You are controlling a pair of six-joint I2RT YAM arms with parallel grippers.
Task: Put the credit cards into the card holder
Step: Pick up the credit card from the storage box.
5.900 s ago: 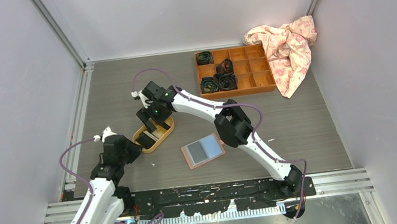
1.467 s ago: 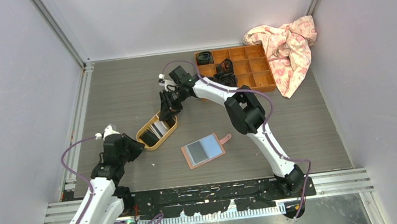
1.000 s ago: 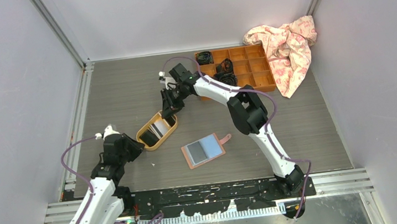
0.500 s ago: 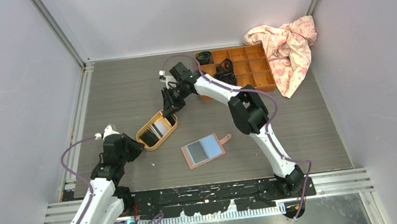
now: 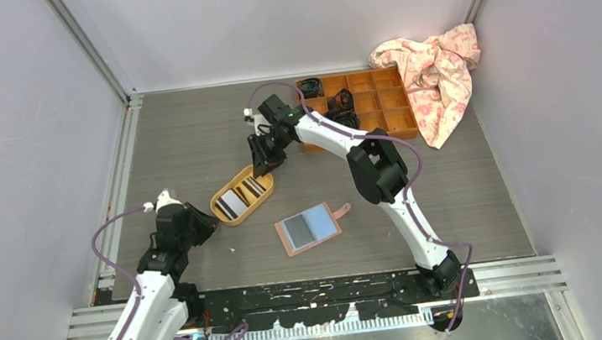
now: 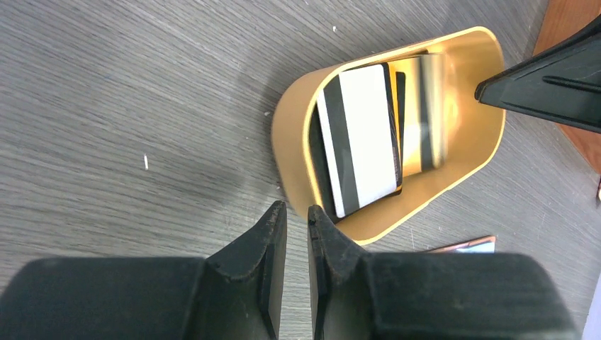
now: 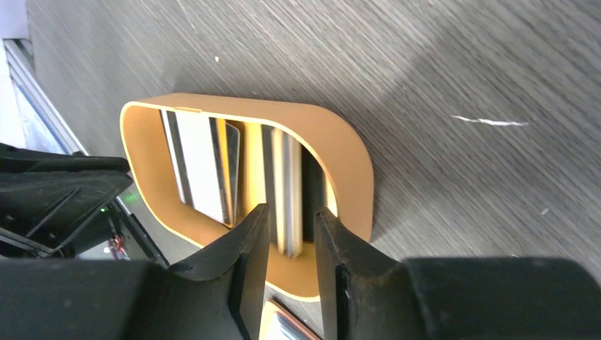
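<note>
Grey table (image 5: 177, 149): the salmon card holder (image 5: 309, 227) lies open, bluish pockets up, near the yellow tray (image 5: 217, 206). Left wrist: the left gripper (image 6: 295, 209) is shut beside the tray's rim; striped white credit cards (image 6: 361, 142) lie inside. Right wrist: the right gripper (image 7: 290, 212) stands parted around a blurred card (image 7: 287, 184).

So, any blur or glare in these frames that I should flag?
Top view: sharp, evenly lit, soft shadows only. Left wrist: one credit card in the yellow tray is smeared by motion; the white card beside it is crisp. Right wrist: a card blurs likewise, and the table grain streaks.
</note>
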